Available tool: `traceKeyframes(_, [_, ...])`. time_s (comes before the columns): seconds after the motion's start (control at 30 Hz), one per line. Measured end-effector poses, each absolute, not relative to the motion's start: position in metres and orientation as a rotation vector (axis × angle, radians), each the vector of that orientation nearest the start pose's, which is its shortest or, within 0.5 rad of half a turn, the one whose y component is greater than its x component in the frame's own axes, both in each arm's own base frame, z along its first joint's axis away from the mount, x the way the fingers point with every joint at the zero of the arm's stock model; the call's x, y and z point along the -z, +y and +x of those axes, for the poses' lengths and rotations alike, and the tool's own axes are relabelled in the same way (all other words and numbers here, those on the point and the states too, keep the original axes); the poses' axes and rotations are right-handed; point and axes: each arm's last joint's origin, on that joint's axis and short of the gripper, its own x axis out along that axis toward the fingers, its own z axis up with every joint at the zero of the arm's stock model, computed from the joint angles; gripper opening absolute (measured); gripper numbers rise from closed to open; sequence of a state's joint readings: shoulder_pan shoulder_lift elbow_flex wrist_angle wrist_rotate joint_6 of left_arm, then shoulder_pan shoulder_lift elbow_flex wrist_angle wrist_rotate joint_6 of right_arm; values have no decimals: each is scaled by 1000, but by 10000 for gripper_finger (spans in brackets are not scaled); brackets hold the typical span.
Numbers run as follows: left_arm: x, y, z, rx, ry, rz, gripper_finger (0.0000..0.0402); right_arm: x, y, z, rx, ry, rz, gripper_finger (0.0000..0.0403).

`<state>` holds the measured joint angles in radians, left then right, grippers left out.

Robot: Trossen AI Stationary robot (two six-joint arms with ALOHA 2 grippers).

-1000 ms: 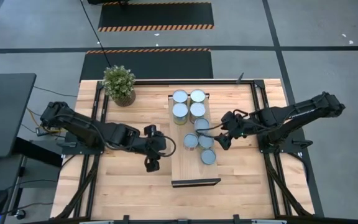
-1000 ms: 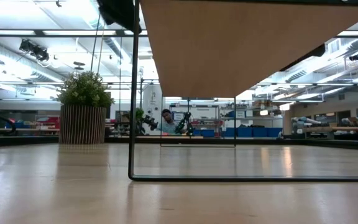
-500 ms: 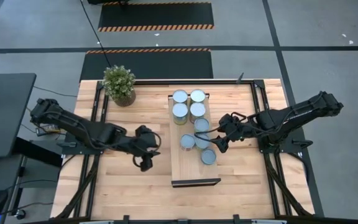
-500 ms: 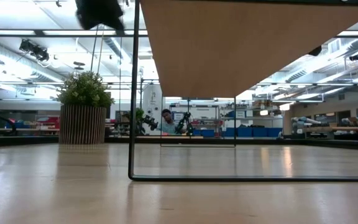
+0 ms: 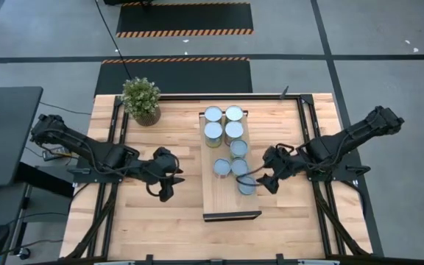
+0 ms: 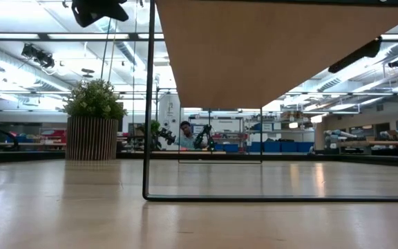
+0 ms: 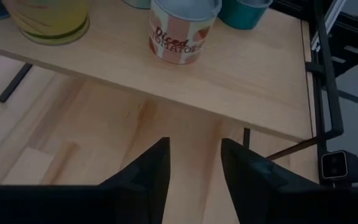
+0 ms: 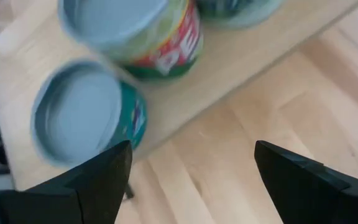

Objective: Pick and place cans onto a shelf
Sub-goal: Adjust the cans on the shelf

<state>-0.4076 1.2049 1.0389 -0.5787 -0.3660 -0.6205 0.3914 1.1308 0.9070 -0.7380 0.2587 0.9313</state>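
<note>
Several cans [image 5: 233, 131] stand upright on their bases on the shelf [image 5: 210, 199], a raised light-wood plank on a thin black frame at the table's middle. Four cluster at its far end and the others [image 5: 240, 167] sit toward its middle. My left gripper [image 5: 165, 190] hangs open over the bare table left of the shelf, nothing between its fingers [image 7: 194, 162]. It faces a tomato can [image 7: 182, 31]. My right gripper [image 5: 263, 182] hovers open at the shelf's right edge, beside the nearest can [image 5: 247, 184]. Its wide-spread fingers [image 8: 192, 149] face a teal can [image 8: 95, 118] and a green-and-red can [image 8: 148, 31].
A potted plant [image 5: 141, 99] stands at the table's far left corner. Black frame rails [image 5: 116, 140] run along both table sides. Bare tabletop [image 5: 160, 221] lies left and right of the shelf. In the low view the shelf's underside [image 6: 275, 48] spans the top, with a person far behind.
My left gripper has drawn back from the shelf toward the table's left edge and rolled its wrist, staying open. My right gripper has moved along the shelf's right edge toward the table's near edge, still open. Two side-by-side cans near the shelf's middle have shifted slightly left; the others have kept their places.
</note>
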Motion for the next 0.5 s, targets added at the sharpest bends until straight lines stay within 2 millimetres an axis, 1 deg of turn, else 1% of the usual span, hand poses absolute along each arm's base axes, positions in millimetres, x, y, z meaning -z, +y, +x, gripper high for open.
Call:
traceKeyframes(0.13, [-305,-89,231,-172,664,-321,149,-264,84,198,313,901,558,347])
traceKeyframes(0.27, [-306,-88,230,-171,662,-323,149,-259,89,200,322,924,546,347])
traceKeyframes(0.5, [-306,-89,231,-167,659,-330,149,-255,97,212,292,881,569,347])
